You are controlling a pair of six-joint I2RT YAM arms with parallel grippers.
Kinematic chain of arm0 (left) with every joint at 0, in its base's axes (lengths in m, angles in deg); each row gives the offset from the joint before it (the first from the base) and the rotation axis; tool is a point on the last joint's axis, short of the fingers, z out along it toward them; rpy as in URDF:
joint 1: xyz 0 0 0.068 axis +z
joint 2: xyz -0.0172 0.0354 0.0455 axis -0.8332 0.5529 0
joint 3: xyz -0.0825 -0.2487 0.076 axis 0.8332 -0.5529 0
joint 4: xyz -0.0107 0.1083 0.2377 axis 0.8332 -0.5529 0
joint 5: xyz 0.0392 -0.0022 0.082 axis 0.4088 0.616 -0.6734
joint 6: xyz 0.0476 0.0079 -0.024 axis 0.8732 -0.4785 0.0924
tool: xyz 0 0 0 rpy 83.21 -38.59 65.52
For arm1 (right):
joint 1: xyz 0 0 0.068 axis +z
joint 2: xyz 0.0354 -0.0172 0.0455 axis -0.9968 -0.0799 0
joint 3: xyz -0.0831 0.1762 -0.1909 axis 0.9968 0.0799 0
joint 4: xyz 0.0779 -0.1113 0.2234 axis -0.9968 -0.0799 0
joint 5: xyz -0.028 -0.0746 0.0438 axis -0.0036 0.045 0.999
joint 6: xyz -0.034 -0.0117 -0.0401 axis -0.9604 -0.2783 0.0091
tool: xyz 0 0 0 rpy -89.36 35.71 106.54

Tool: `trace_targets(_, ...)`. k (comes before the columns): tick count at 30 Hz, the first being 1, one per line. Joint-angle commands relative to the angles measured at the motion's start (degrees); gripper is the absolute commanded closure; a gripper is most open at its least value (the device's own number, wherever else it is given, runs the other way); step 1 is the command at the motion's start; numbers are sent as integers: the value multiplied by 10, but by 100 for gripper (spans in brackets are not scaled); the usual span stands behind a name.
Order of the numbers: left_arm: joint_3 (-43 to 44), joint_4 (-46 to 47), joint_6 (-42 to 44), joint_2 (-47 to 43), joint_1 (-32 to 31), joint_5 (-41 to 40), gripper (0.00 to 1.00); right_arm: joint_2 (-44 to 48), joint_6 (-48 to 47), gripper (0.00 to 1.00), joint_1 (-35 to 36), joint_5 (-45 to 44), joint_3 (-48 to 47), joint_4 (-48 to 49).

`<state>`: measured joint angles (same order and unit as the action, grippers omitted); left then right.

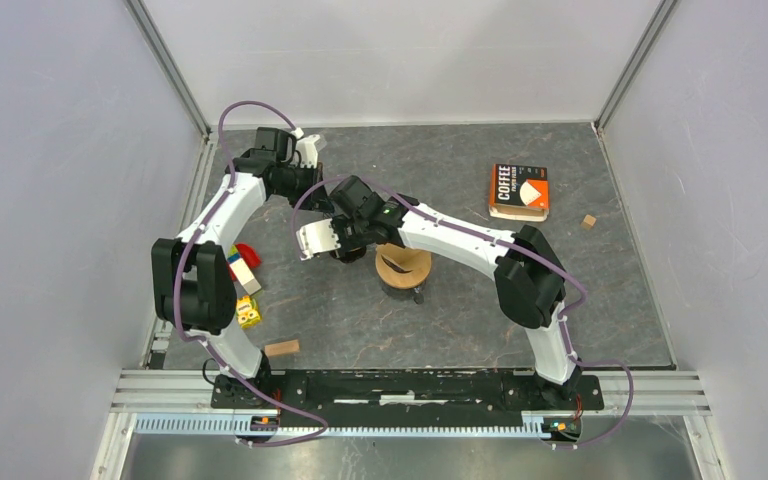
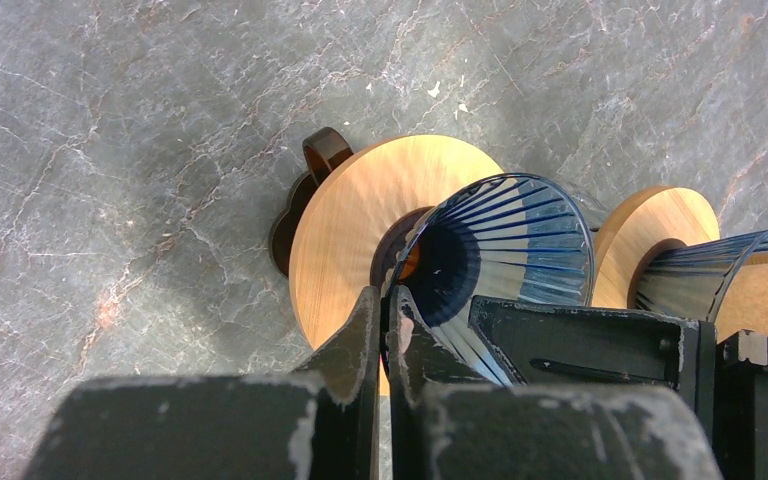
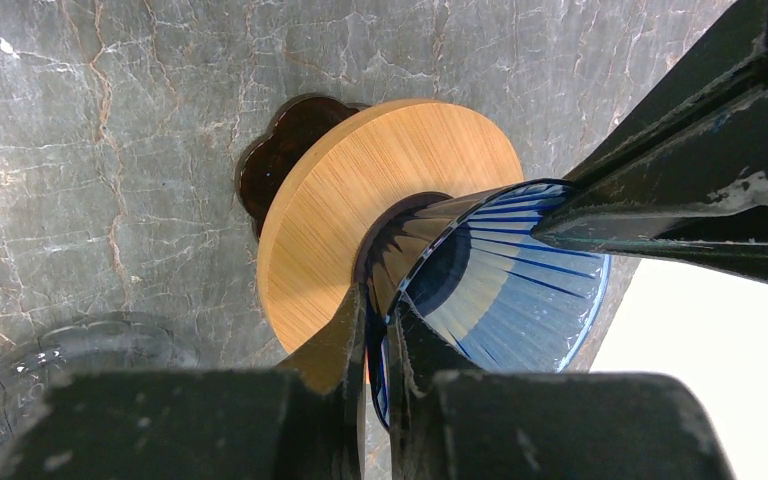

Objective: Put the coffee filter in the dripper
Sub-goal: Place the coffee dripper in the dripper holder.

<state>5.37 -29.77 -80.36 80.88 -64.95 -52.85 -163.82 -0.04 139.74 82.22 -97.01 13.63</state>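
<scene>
Dripper (image 1: 403, 265) stands mid-desk (image 1: 460, 320), with the coffee filter box (image 1: 518, 190) at its 2 o'clock, well apart. In the wrist views, left hand (image 2: 385, 300) and right hand (image 3: 378, 310) each pinch its blue glass rim.

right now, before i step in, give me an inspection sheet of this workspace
surface: grey marbled table, a few pale flecks.
job's things: dripper, wood collar and ribbed glass cone, no filter seen inside it; filter box at the far right.
clutter: coloured blocks, yellow block and wooden block on the left; small cube on the right; second wood-collared cone beside the held one.
grippers: left gripper and right gripper are each shut on the dripper's cone rim.
cables: purple cables loop along both arms; no snag seen.
surroundings: pale walls on three sides, metal frame rail at the near edge.
</scene>
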Motion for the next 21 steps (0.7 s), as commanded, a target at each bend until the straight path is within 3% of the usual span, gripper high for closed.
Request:
trace_targets(1,-46,-59,33,54,-17,-76,98,-56,10,100,-9,32,32,-20)
trace_targets(10,14,-107,43,41,-17,-81,98,-38,24,99,-9,39,-2,-31)
trace_targets(21,30,-123,46,39,-16,-91,98,-28,39,82,-9,43,-19,-30)
